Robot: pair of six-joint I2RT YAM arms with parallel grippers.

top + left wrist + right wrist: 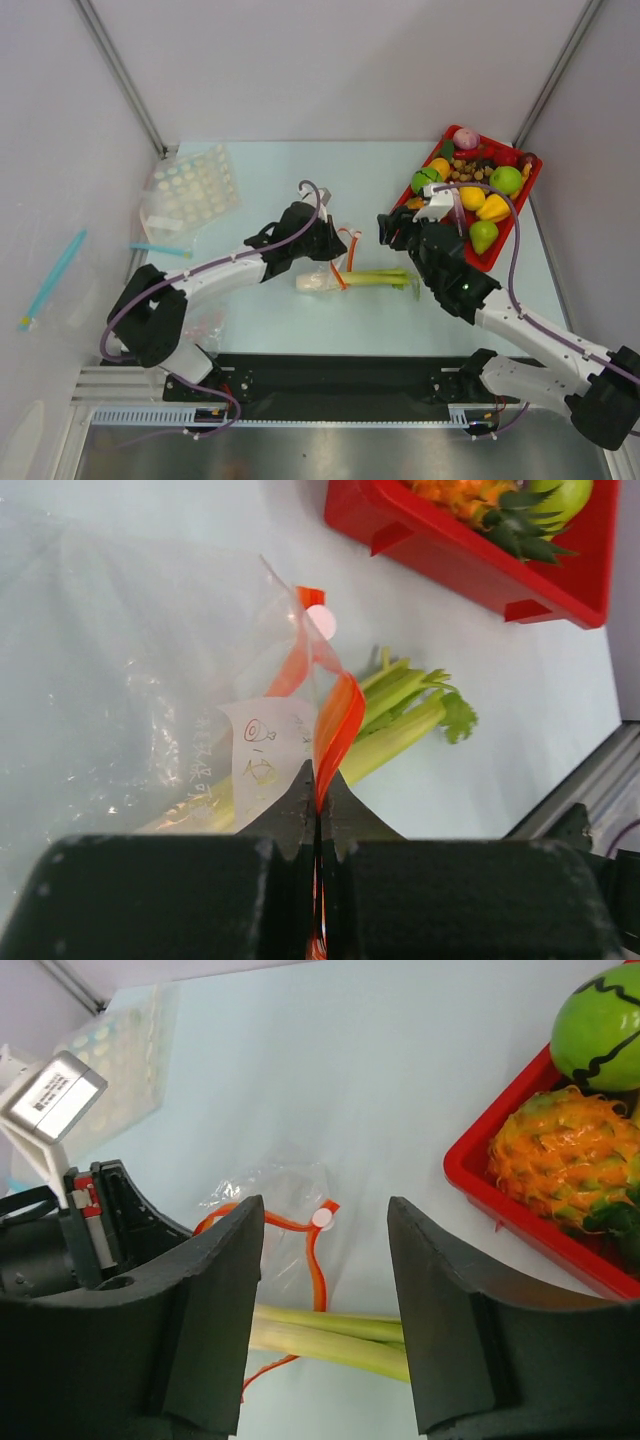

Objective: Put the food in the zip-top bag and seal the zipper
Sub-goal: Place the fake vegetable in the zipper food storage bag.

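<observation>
While left gripper pinches the bag mouth in top view, celery lies mid-table and right gripper hovers just beside its leaves. Left wrist: jaws clenched on the zipper, strip twisted, bag slack, celery stalk behind the plastic, leaves outside. Right wrist: fingers spread, empty, above the celery; tray near. Risk: mouth looks collapsed, so pushing the celery could drag the bag or yank the strip free; leaves across the zipper would block sealing.
</observation>
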